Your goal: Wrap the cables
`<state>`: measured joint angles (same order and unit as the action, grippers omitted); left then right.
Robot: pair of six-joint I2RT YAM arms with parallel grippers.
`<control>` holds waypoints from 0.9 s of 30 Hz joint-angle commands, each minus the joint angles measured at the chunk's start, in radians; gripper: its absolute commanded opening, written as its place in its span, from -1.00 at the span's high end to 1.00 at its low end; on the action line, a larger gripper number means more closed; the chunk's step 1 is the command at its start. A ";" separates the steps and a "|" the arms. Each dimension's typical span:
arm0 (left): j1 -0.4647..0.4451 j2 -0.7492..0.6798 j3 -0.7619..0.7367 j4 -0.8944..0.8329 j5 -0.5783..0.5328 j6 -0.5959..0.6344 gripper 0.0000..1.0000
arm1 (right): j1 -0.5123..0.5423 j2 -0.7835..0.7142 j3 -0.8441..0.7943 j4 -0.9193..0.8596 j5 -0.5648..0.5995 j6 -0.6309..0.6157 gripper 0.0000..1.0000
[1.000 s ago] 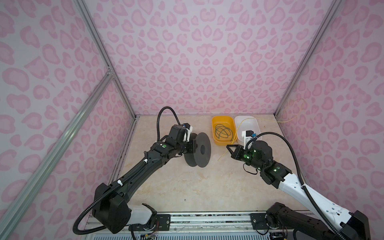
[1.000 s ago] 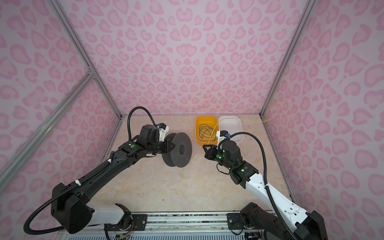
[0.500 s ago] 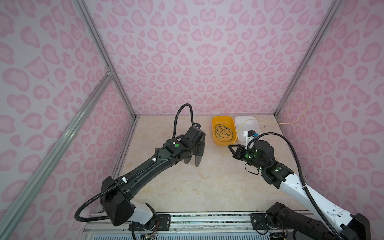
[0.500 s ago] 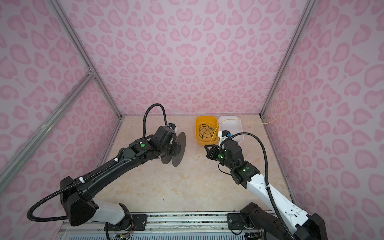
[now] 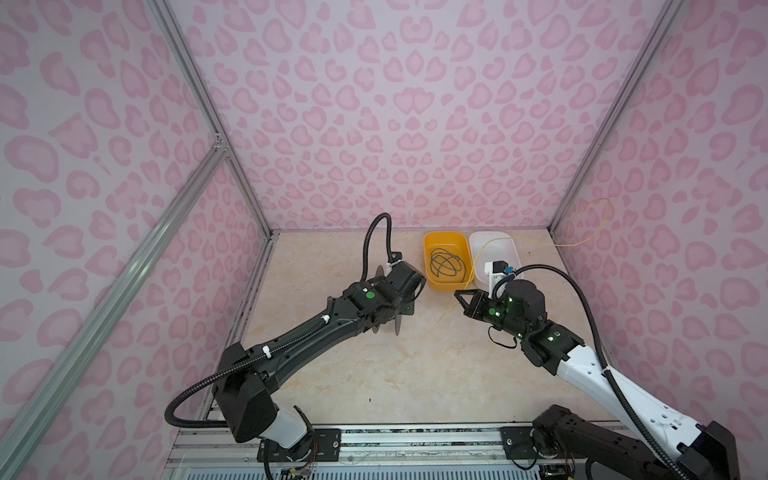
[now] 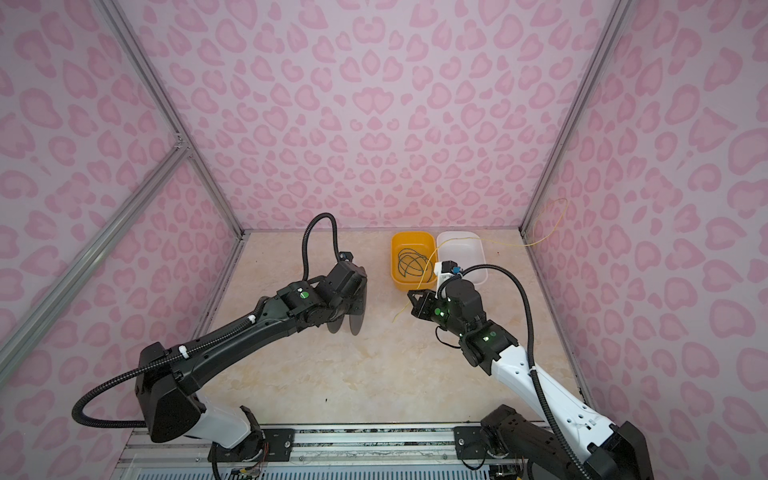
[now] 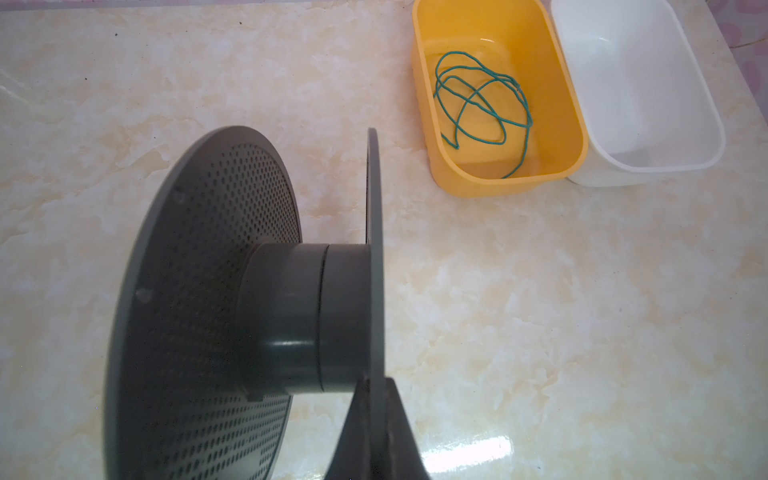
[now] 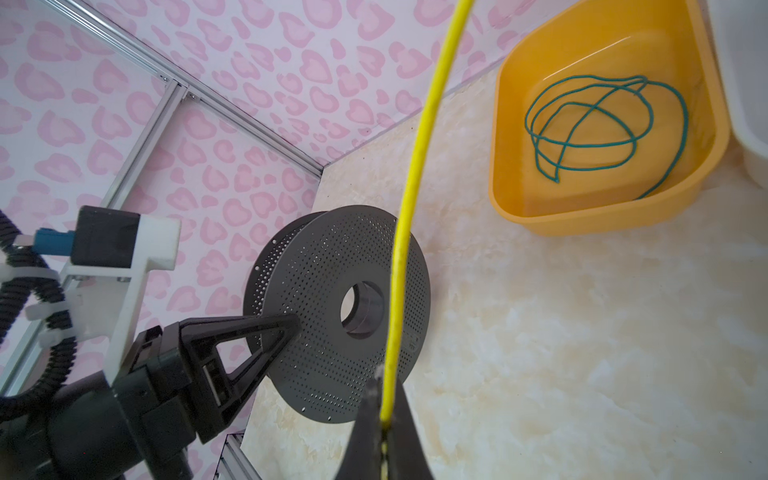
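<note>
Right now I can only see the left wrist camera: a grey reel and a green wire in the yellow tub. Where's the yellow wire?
Observer: The right jaws are shut on the yellow wire.
Operator: Is it touching my reel?
Observer: No. In a top view its loose end hangs clear of the reel, with a gap between them.
Operator: Where does the rest of it go?
Observer: Back over the white tub and up along the right wall.

The yellow cable (image 8: 409,199) runs off frame (right wrist view).
</note>
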<state>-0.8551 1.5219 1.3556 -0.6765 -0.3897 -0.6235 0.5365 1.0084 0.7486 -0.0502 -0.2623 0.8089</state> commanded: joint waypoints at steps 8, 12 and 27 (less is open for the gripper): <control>-0.004 0.039 -0.047 0.058 -0.041 -0.022 0.94 | 0.000 0.005 0.005 0.015 -0.003 0.004 1.00; -0.004 0.047 -0.053 0.057 -0.042 -0.024 0.94 | 0.000 0.003 0.005 0.013 -0.005 0.006 1.00; -0.005 0.012 -0.019 0.041 -0.005 0.013 0.29 | 0.002 -0.008 0.003 0.014 -0.012 0.006 1.00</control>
<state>-0.8597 1.5608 1.3144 -0.6300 -0.4042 -0.6228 0.5365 1.0027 0.7494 -0.0502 -0.2630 0.8181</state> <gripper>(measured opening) 0.348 0.049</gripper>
